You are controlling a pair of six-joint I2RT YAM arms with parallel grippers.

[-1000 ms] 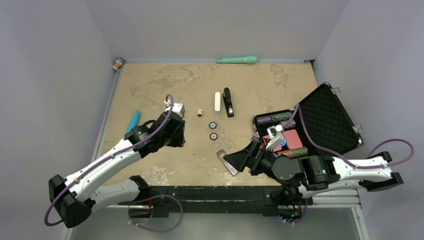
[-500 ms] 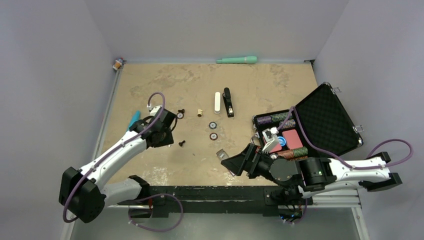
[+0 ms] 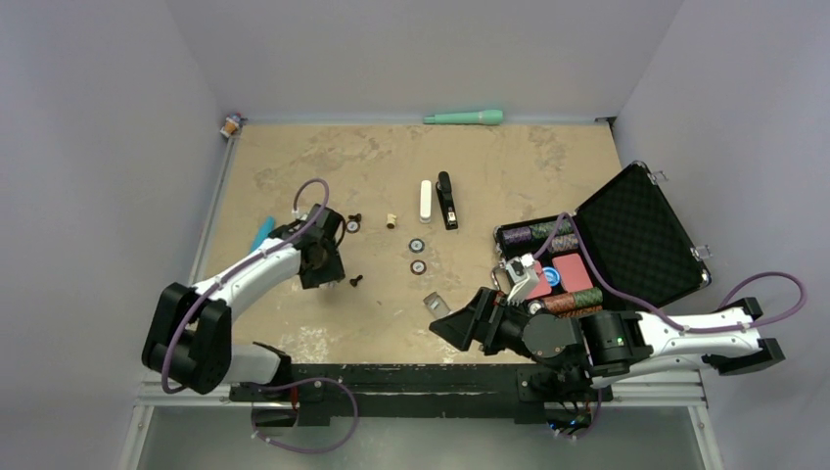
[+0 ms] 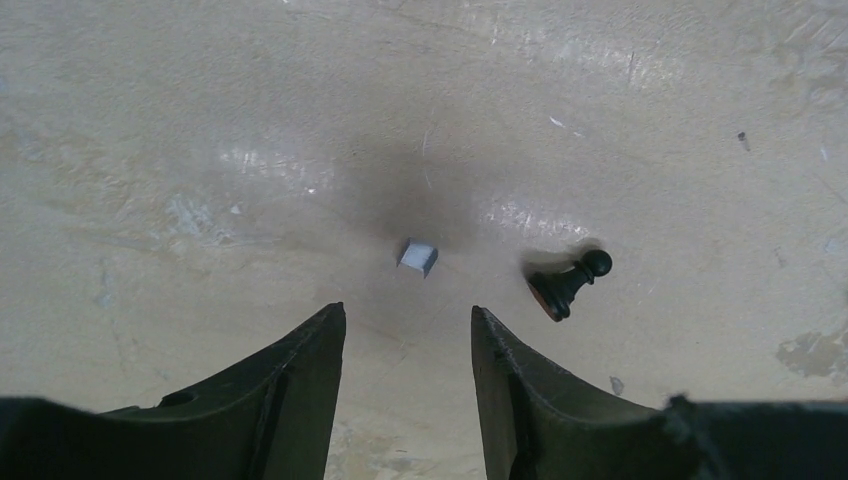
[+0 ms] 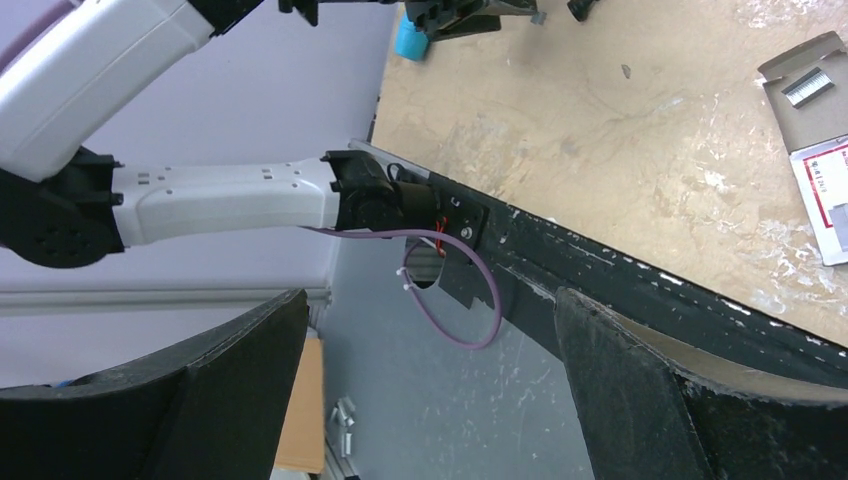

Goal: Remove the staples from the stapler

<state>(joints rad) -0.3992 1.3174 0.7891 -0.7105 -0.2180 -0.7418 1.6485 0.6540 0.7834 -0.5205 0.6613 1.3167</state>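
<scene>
The stapler (image 3: 447,201) is slim and black and lies shut on the table's middle back, beside a white bar (image 3: 425,201). My left gripper (image 3: 328,266) is open and empty, low over the table well left of the stapler. In the left wrist view (image 4: 408,315) its fingers frame bare table, with a small grey block (image 4: 417,256) just ahead. My right gripper (image 3: 452,328) is open and empty near the front edge, pointing left. In the right wrist view (image 5: 430,296) it looks past the table's front edge. The stapler shows in neither wrist view.
A black chess pawn (image 3: 356,281) (image 4: 567,285) lies right of the left gripper and another (image 3: 354,217) stands farther back. An open staple box (image 3: 437,304) (image 5: 815,90), three round chips (image 3: 417,245), a cork (image 3: 391,220), a blue marker (image 3: 262,233), a teal pen (image 3: 464,117) and an open chip case (image 3: 626,240) are around.
My left arm has folded back to the left and toward the near side, uncovering the two pawns. My right gripper has moved left and down toward the table's front edge.
</scene>
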